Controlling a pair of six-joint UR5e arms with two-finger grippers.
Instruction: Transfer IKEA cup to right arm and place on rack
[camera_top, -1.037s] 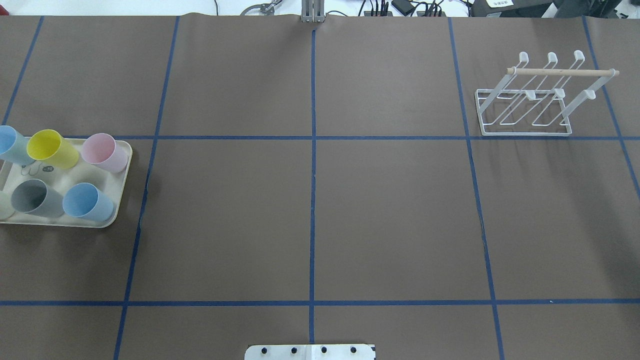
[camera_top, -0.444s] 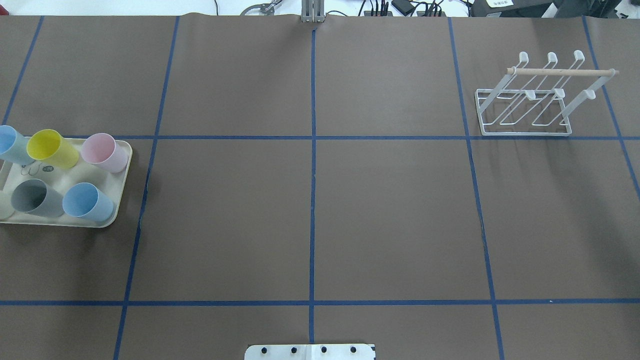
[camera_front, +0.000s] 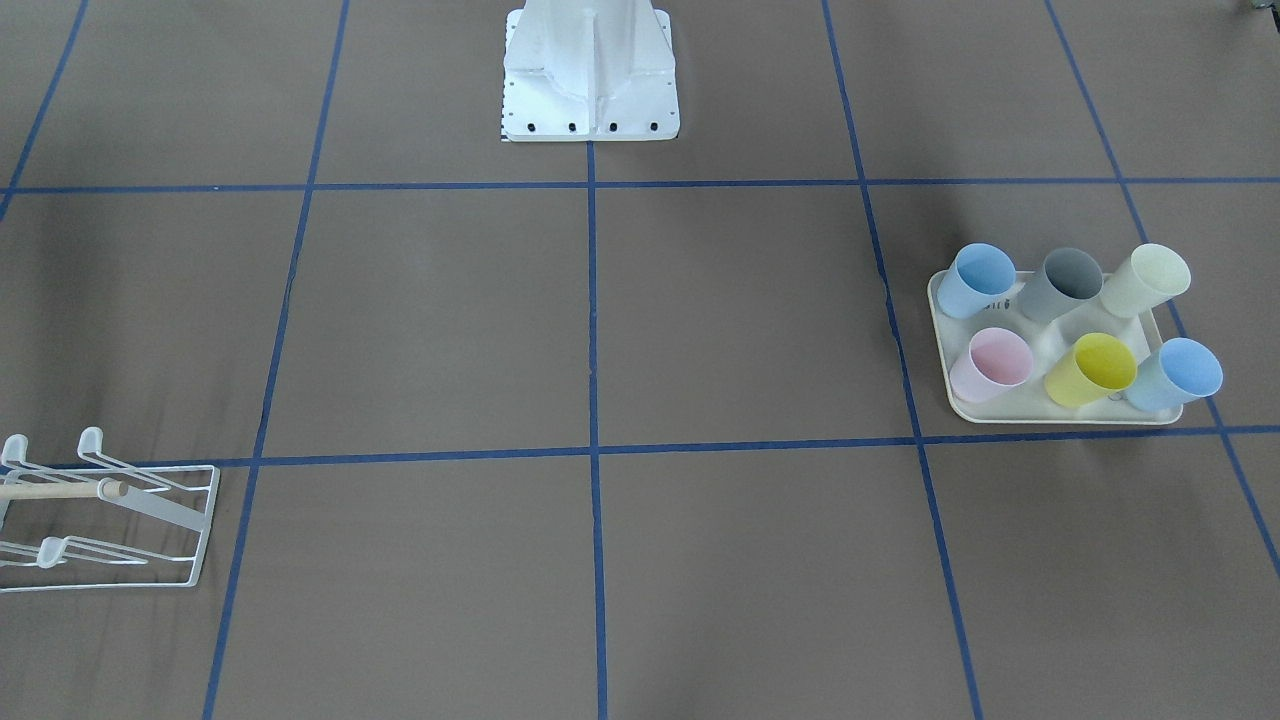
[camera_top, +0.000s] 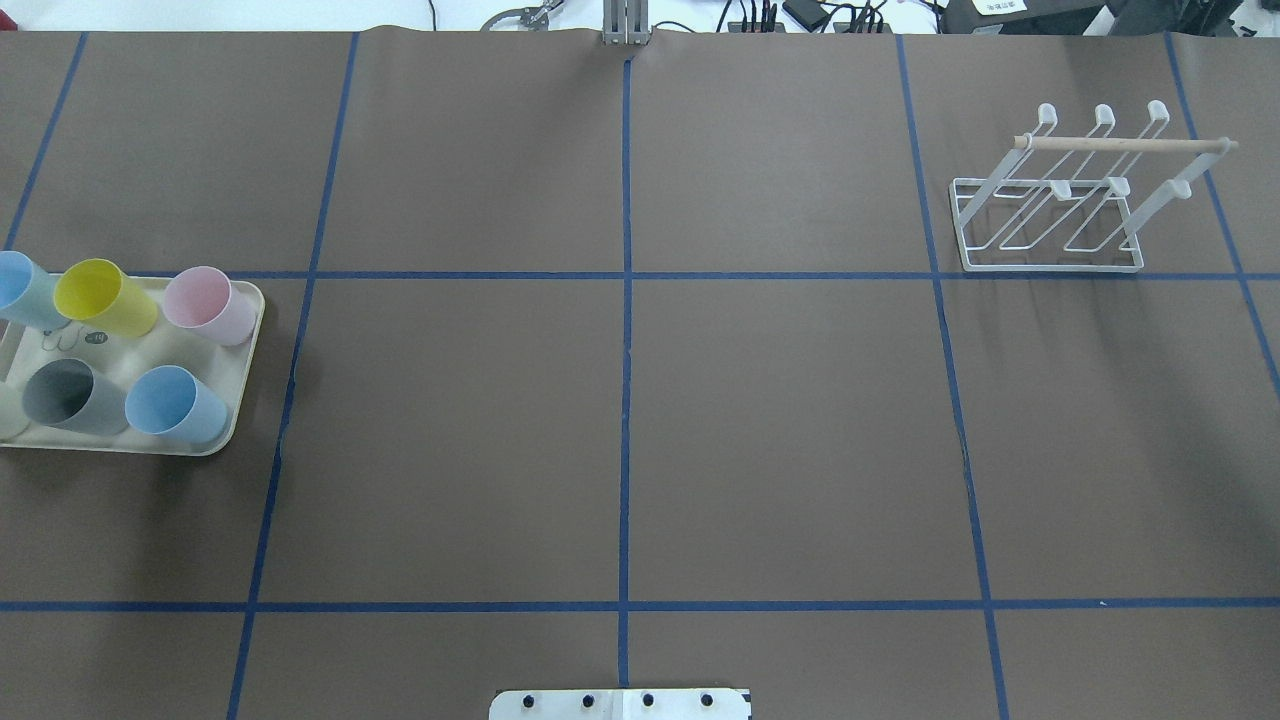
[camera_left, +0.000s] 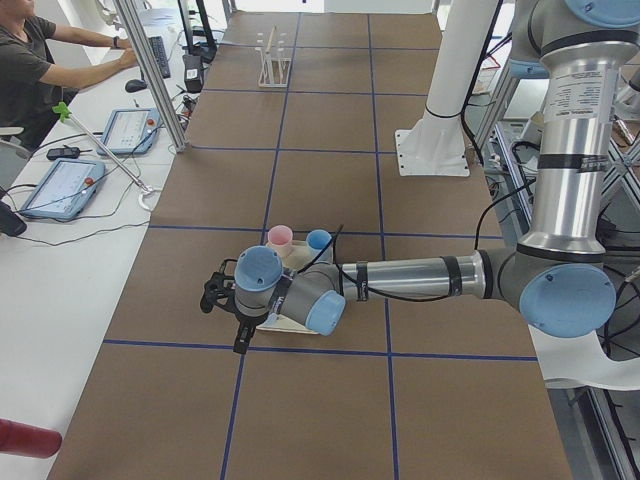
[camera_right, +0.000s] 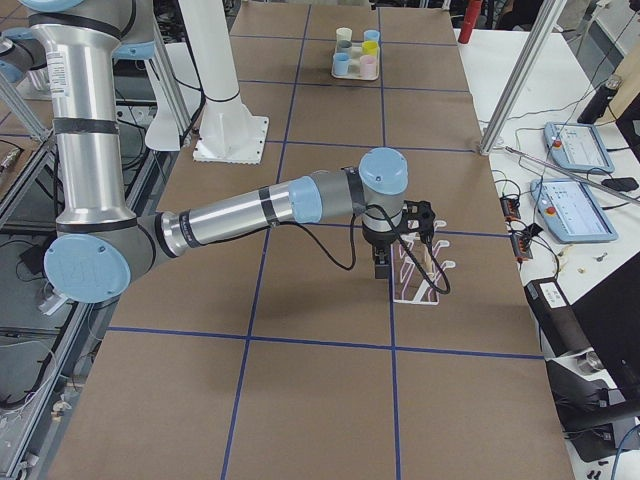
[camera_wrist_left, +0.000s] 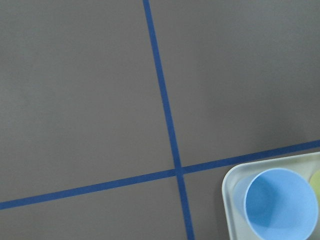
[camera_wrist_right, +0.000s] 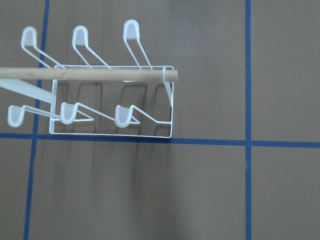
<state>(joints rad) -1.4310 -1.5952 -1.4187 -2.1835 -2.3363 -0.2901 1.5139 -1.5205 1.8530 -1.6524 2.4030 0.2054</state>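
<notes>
Six pastel cups (camera_front: 1090, 365) stand upright, mouths up, on a cream tray (camera_top: 150, 352) at the left end of the table (camera_top: 780, 430). The left arm (camera_left: 410, 277) stretches low over that tray. The left gripper (camera_left: 240, 345) points down, seemingly just off the tray corner that holds a blue cup (camera_wrist_left: 280, 205). At the opposite end, the right arm (camera_right: 240, 212) holds the right gripper (camera_right: 382, 272) above the white wire rack (camera_wrist_right: 100, 74). Only side views show the grippers, and both pairs of jaws are parted wide.

Readable text: none.
Print on silver-grey left arm tube (camera_left: 572, 100), right arm tube (camera_right: 85, 75) and cream plastic tray (camera_top: 140, 352) is too small to read.
</notes>
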